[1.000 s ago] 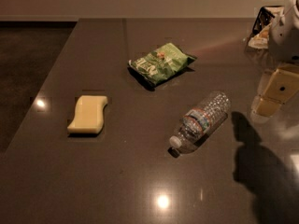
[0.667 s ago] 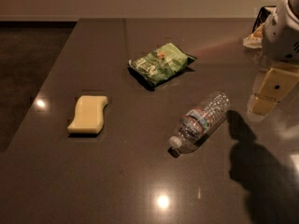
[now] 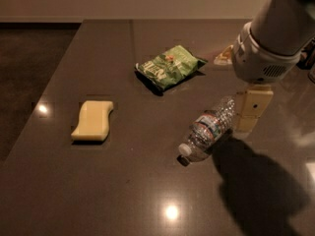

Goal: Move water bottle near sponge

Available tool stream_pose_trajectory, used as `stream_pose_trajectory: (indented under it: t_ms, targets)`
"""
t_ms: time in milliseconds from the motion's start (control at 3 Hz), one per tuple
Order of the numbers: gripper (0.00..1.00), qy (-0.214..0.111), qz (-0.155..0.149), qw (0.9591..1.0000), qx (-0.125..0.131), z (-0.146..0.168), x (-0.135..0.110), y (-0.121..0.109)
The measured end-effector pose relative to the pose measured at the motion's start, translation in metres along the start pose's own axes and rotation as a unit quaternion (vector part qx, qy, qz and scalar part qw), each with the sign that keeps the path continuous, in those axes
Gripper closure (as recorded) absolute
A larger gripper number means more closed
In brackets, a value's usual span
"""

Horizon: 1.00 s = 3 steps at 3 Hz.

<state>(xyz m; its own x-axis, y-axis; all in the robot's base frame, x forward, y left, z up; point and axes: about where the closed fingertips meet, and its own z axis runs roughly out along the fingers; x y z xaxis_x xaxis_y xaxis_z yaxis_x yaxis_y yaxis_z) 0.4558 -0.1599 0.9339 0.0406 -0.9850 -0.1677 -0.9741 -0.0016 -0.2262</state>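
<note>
Gripper (image 3: 250,113) at the base of a lying bottle (image 3: 210,128).
The bottle lies on its side on the table (image 3: 123,191), cap toward the near edge, well apart from the sponge (image 3: 93,120); whether the gripper is spread or closed, I cannot tell. A bag (image 3: 170,66) lies behind.

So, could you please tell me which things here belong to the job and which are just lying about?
Job:
water bottle, lying on its side
sponge
gripper, beside the bottle's base end

Lying about:
green snack bag
</note>
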Motion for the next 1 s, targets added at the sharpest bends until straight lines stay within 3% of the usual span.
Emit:
stream_pose_trajectory:
  t_ms: [333, 1000]
  targets:
    - [0.00, 0.009, -0.065, 0.9975, -0.027, 0.028, -0.003, 0.004]
    - [0.00, -0.042, -0.137, 0.9874, -0.067, 0.048, 0.010, 0.006]
